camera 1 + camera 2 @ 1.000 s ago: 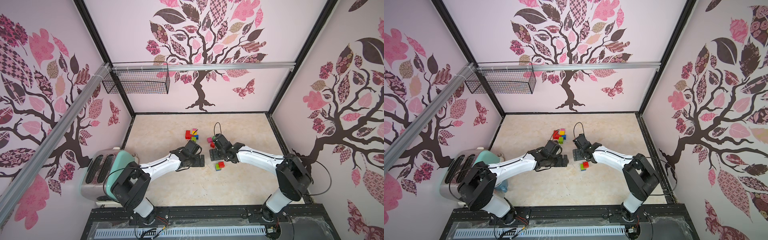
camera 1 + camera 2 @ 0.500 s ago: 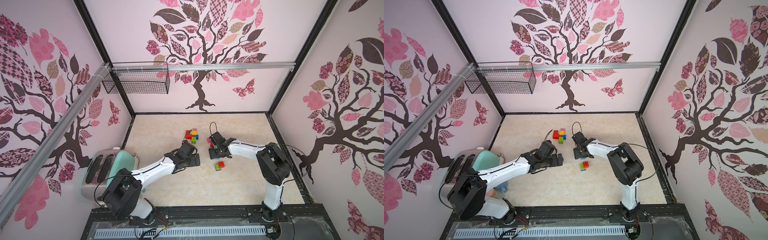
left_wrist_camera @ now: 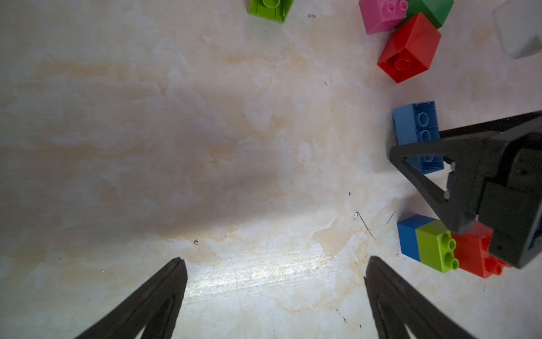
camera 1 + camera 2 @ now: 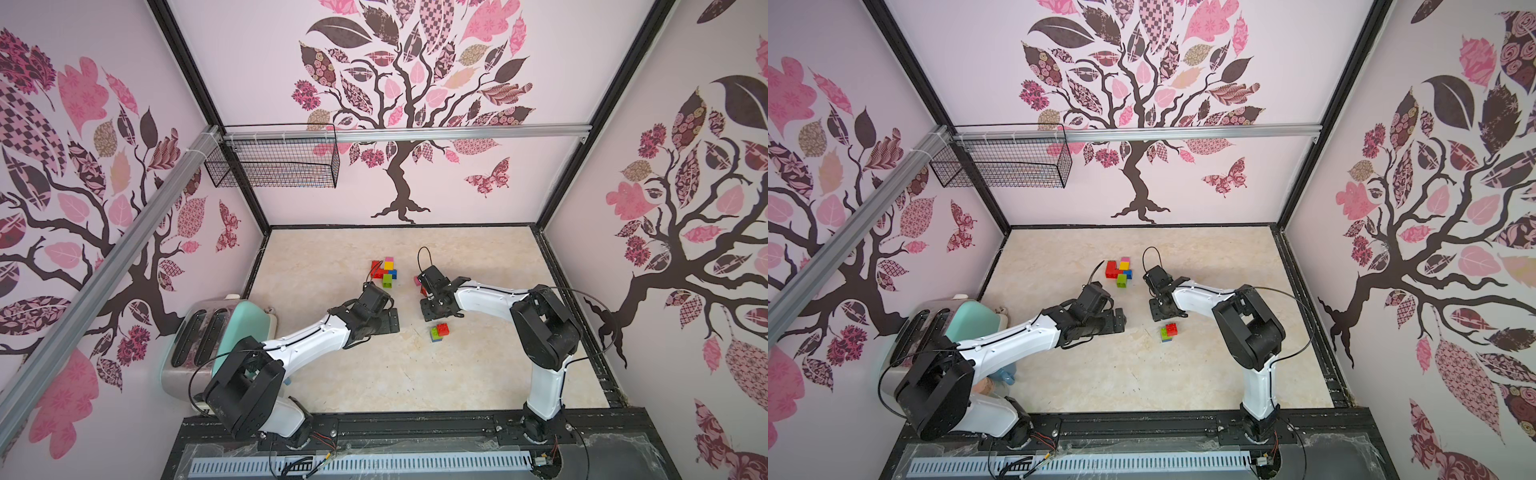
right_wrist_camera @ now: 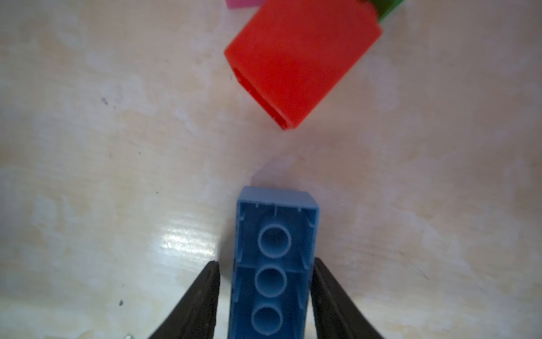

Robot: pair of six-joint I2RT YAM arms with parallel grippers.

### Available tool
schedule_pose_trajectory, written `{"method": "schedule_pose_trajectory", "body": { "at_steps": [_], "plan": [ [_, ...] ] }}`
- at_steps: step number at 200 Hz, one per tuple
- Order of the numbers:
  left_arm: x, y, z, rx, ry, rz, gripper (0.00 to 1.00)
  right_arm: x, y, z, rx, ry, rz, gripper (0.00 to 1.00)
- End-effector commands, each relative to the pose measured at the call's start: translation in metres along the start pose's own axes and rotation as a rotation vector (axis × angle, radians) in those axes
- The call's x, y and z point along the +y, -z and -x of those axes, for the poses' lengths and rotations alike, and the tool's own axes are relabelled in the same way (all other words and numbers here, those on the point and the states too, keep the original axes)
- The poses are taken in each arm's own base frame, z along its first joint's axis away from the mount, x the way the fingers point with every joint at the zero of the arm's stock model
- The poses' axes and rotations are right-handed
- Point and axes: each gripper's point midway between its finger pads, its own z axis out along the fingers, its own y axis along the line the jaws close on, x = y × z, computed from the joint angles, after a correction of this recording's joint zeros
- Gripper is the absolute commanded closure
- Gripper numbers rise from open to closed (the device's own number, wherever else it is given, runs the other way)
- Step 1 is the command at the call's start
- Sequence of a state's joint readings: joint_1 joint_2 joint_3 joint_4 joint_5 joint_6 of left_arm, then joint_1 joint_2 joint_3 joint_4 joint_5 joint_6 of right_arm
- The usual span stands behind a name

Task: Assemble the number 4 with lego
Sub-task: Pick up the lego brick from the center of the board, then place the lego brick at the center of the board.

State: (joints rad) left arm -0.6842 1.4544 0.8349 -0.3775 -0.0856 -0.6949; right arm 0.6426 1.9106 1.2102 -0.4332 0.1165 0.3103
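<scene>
Your right gripper (image 5: 267, 262): fingers flank the overturned blue brick (image 5: 274, 243), clamp you cannot confirm | left gripper (image 3: 275, 264): spread wide over bare table (image 3: 234, 146) near it | red brick (image 5: 299, 58) just beyond, green brick (image 5: 387, 7) mostly cut off

In both top views the tabletop (image 4: 374, 382) lies bare from 5 round to 7 o'clock of its centre, a broad open lane. A brick cluster (image 4: 384, 270) blocks 11 o'clock, a small stack (image 4: 439, 331) sits close at 4 o'clock, loose bricks (image 3: 409, 48) crowd 1 o'clock, and a toaster (image 4: 199, 340) stands at 9 o'clock
</scene>
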Motion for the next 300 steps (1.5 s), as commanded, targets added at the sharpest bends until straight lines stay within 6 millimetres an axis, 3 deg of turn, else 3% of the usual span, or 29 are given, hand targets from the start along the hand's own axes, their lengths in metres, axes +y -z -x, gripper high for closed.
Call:
{"method": "schedule_pose_trajectory", "body": {
  "at_steps": [1, 39, 105, 142, 171, 196, 234, 261, 274, 300],
  "plan": [
    [0.009, 0.003, 0.004, -0.029, 0.031, 0.002, 0.02, 0.0, -0.014, -0.021, 0.074, 0.057, -0.029, 0.53],
    [0.023, 0.011, 0.013, -0.052, 0.059, 0.007, 0.02, 0.013, -0.019, -0.012, 0.06, 0.121, -0.009, 0.66],
    [0.046, 0.026, 0.028, -0.054, 0.118, -0.041, 0.02, 0.093, 0.02, 0.005, -0.083, 0.333, 0.241, 0.85],
    [0.014, 0.044, 0.039, -0.017, 0.118, -0.272, 0.02, 0.116, 0.066, 0.016, -0.306, 0.41, 0.429, 1.0],
    [-0.023, 0.057, 0.039, 0.068, 0.048, -0.454, 0.05, 0.128, 0.1, 0.01, -0.457, 0.522, 0.556, 1.0],
    [-0.038, 0.058, 0.034, 0.146, 0.023, -0.501, 0.11, 0.14, 0.127, 0.004, -0.592, 0.62, 0.658, 1.0],
    [-0.06, 0.065, 0.03, 0.196, -0.007, -0.627, 0.16, 0.149, 0.137, -0.002, -0.65, 0.677, 0.705, 1.0],
    [-0.063, 0.06, 0.019, 0.25, -0.035, -0.613, 0.34, 0.155, 0.145, -0.001, -0.699, 0.679, 0.731, 1.0],
    [-0.063, 0.057, 0.015, 0.272, -0.034, -0.612, 0.52, 0.157, 0.147, 0.001, -0.709, 0.674, 0.736, 1.0],
    [-0.063, 0.06, 0.016, 0.258, -0.035, -0.611, 0.76, 0.159, 0.146, -0.002, -0.695, 0.686, 0.751, 1.0]
  ]
}}
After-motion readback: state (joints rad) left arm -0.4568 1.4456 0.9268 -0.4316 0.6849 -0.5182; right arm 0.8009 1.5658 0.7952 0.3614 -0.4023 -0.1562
